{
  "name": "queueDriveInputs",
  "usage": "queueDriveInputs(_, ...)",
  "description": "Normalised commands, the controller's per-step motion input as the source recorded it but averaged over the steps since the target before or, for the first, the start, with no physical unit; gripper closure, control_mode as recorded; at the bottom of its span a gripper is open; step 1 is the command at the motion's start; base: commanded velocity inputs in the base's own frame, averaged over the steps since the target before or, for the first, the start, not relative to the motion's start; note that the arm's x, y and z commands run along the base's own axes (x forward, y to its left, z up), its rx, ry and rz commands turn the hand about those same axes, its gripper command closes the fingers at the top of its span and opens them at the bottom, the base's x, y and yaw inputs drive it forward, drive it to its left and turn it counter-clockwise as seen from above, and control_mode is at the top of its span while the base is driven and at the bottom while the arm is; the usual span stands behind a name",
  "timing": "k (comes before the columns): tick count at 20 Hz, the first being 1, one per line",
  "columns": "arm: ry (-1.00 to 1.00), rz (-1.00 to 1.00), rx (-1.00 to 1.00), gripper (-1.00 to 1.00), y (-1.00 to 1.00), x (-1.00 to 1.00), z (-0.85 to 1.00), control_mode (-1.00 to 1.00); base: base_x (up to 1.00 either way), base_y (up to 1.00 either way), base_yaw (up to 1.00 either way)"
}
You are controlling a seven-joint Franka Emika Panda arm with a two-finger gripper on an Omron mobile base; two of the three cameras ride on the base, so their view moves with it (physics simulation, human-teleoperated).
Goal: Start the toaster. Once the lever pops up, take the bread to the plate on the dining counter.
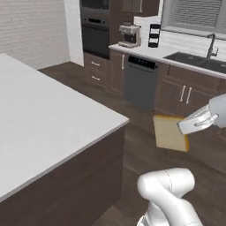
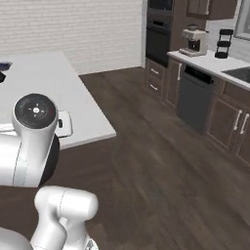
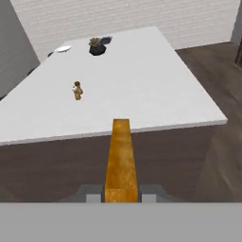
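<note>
One slice of bread [image 1: 169, 132] hangs upright above the floor, clamped in the end effector [image 1: 183, 126]. The dining worktop [image 3: 142, 85] lies beyond it, with the white plate [image 3: 62, 48] at its far left corner.

Dining counter [image 1: 44, 119] top smooth matt white, base dark wood; bread [image 1: 170, 132] matt

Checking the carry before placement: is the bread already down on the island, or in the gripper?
In the gripper. The bread hangs on edge above the floor, clear of the island; the hand view shows it clamped edge-on between the fingertips.
</note>
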Motion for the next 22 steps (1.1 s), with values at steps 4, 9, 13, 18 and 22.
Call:
queueDriveInputs(4, 0.0, 0.0, 0.0, 1.0, 0.0, 0.0, 0.0, 1.0, 0.05, 0.84, 0.35)
queueDriveInputs(9, 0.0, 0.0, 0.0, 1.0, 0.0, 0.0, 0.0, 1.0, 0.0, 1.0, 0.14)
queueDriveInputs(13, 0.0, 0.0, 0.0, 1.0, 0.0, 0.0, 0.0, 1.0, 0.0, 1.0, 0.03)
queueDriveInputs(18, 0.0, 0.0, 0.0, 1.0, 0.0, 0.0, 0.0, 1.0, -0.2, 1.0, 0.01)
queueDriveInputs(22, 0.0, 0.0, 0.0, 1.0, 0.0, 0.0, 0.0, 1.0, -0.46, 1.0, 0.0)
